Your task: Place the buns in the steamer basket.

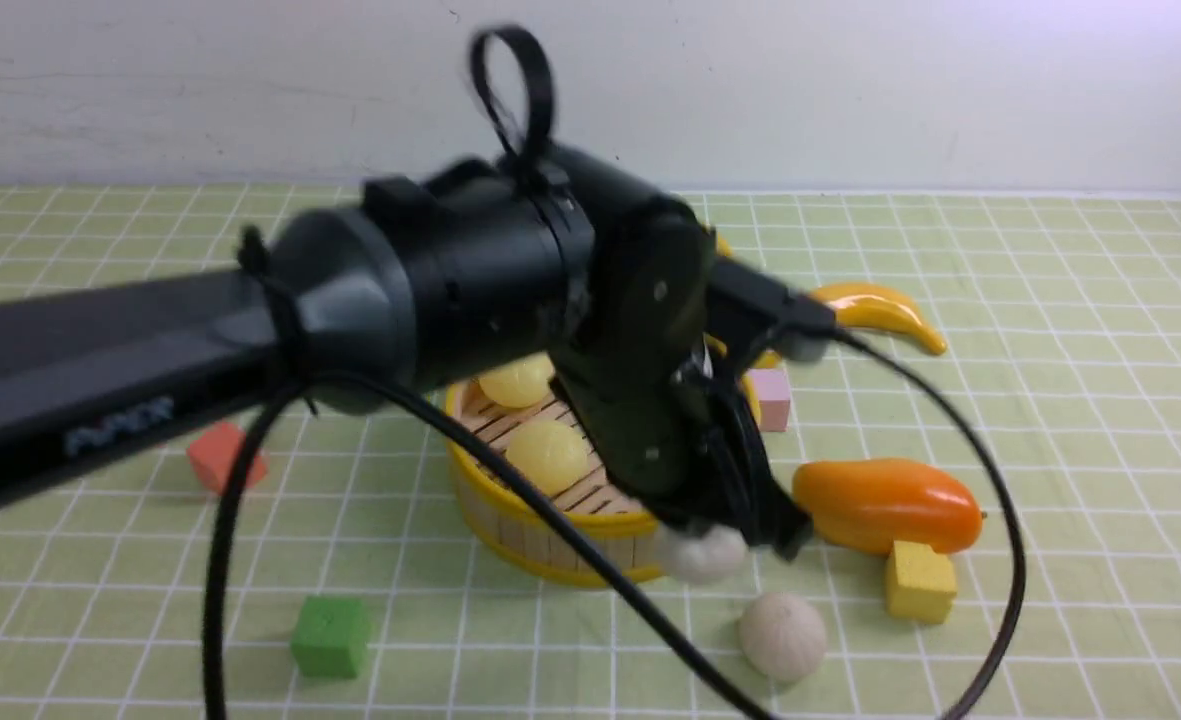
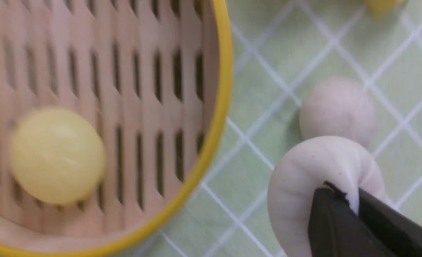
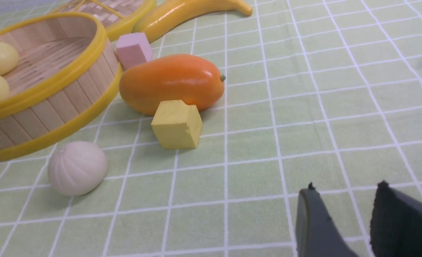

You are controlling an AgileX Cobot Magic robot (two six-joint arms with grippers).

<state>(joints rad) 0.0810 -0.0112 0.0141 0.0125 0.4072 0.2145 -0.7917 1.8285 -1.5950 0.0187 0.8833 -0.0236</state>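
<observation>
Left pincer (image 2: 346, 198) is pinched shut on the crown of one small off-white pleated dome-shaped toy bun (image 2: 314, 167), just outside the yellow rim of the round bamboo-slat steamer basket (image 2: 221, 107). The bun is off the green checked counter (image 1: 1050, 620). The bun bulges and folds around my jaws, so I judge it soft, foam-like and very light. It will give rather than crack, but a nip this shallow on the top could tear free or let it swing on the way over the rim. A deeper hold across the dome's sides would seem surer. The second off-white pleated bun (image 1: 782, 635) lies free on the counter just beside the held one, near the basket's wall. Its ribbed skin looks matt, not slippery, and its rounded flanks are open to a bite from above. Two smooth pale yellow round buns (image 1: 547, 455) (image 1: 517, 380) sit on the slatted floor inside the basket. They look glossier and may slide if nudged. Right pincer (image 3: 346, 189) hangs low over bare counter, jaws apart and holding nothing, well apart from the buns.
</observation>
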